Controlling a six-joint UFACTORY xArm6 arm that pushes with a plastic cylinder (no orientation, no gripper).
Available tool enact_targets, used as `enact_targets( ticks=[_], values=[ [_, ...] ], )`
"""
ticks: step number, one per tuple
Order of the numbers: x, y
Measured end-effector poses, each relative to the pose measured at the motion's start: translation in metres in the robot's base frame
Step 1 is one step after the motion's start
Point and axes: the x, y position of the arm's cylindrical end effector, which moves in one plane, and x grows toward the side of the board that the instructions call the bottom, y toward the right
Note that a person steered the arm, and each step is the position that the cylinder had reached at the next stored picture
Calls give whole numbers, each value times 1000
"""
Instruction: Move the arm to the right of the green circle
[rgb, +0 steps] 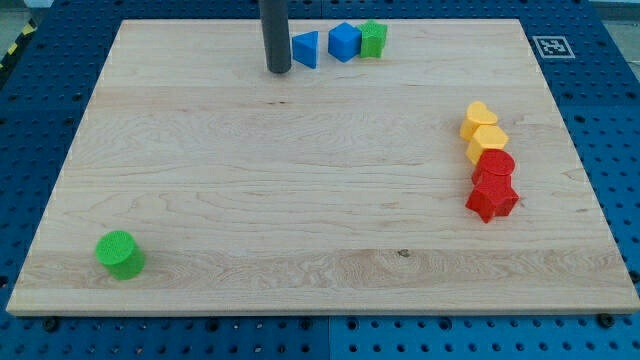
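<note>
My tip (279, 70) (bare rod, no jaws) stood at board's twelve o'clock beside blue triangular block (306, 48), green cylindrical block (120, 254) far off toward seven o'clock, unapproached.

Blocks at three edges of the counter (300, 200), my tip (279, 70) at the view's top.
My tip stands just left of the blue triangle (306, 49); right of that sit the blue cube (344, 42) and, touching it, a green block (373, 39). Near the right edge, two yellow blocks (478, 119) (487, 141) and two red blocks (494, 166) (491, 199) run downward in a touching column. The green circle (120, 254) lies alone at bottom left, well apart from my tip.
</note>
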Motion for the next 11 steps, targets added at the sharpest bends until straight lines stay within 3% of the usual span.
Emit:
enact_targets(
  ticks=[2,3,4,9,11],
  values=[
    [0,47],
    [7,43],
    [50,30],
    [54,29],
    [109,29]
  ],
)
